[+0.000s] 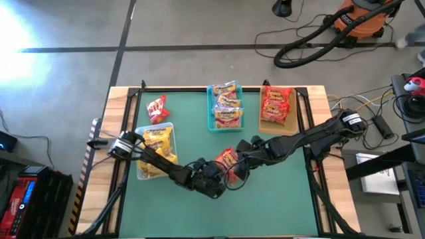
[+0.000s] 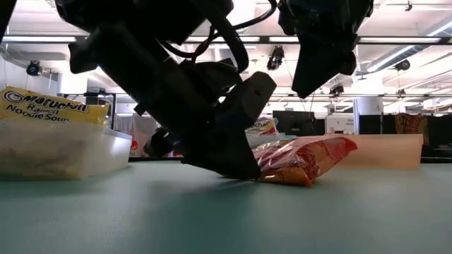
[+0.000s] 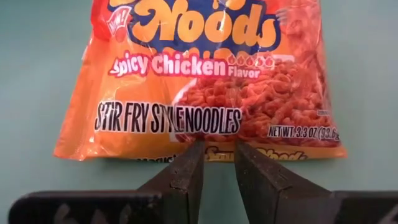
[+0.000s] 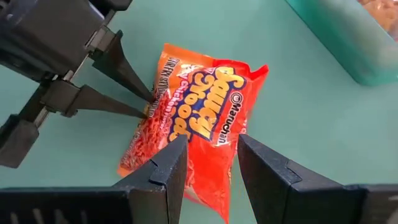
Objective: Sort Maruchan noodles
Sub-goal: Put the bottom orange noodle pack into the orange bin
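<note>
An orange-red noodle packet [image 1: 228, 158] [image 3: 211, 81] lies flat on the green mat near the table's middle. My left gripper [image 3: 219, 149] [image 4: 148, 107] comes in low from the table's left, slanting down. Its fingers stand a narrow gap apart, with their tips at the packet's end seam. My right gripper [image 4: 211, 142] [image 2: 321, 70] hangs open well above the same packet, with nothing between its fingers. Other noodle packets lie in three trays, and a red one [image 1: 156, 108] lies loose at the far left. My left gripper has its fingertips [image 3: 189, 155] at the packet's end seam [image 3: 217, 154], one tip low on the mat [image 2: 253, 171]. Whether they touch the seam, I cannot tell. The packet lies flat on the mat.
A clear tray [image 1: 141, 174] with yellow packets stands at the left, close to my left arm. A teal tray [image 1: 211, 123] stands at the far middle and a tan tray [image 1: 292, 119] with red packets at the far right. Bare mat lies toward the near edge.
</note>
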Robot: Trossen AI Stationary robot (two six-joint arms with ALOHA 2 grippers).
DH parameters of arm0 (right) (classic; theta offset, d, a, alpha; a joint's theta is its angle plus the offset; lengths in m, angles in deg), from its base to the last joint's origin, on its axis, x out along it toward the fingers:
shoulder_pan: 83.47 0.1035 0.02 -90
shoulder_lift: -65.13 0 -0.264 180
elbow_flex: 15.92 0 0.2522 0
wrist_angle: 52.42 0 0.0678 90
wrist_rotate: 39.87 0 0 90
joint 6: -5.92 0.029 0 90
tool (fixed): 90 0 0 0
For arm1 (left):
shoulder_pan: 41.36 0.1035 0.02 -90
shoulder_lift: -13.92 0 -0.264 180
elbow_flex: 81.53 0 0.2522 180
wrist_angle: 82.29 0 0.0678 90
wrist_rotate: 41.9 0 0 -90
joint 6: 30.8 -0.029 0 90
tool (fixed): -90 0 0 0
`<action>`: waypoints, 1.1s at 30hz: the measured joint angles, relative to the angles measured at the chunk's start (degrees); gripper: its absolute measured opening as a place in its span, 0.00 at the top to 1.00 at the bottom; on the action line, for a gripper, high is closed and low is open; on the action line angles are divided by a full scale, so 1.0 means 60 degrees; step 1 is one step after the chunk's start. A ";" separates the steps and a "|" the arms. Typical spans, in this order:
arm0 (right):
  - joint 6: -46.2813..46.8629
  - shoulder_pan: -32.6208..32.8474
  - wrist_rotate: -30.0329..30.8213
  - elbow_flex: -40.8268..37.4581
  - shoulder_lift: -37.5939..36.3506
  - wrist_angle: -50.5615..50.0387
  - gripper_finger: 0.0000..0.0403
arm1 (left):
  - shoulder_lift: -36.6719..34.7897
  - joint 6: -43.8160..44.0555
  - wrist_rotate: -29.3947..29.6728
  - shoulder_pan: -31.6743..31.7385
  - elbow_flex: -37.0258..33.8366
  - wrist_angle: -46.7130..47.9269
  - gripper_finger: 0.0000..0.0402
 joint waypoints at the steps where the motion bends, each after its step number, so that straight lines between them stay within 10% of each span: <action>1: -0.0004 0.0000 0.0012 0.0000 -0.0001 0.0010 0.67 | 0.0078 0.0038 0.0013 0.0015 0.0014 -0.0064 0.81; 20: -0.0610 -0.0660 0.0036 -0.0005 -0.0140 -0.2213 0.67 | 0.0439 0.0606 0.0110 -0.0079 -0.0016 -0.0028 0.86; 33: -0.0678 -0.0898 0.0041 -0.0131 -0.0080 -0.2133 0.66 | -0.0173 -0.1647 0.1025 -0.0297 -0.0031 -0.1097 0.90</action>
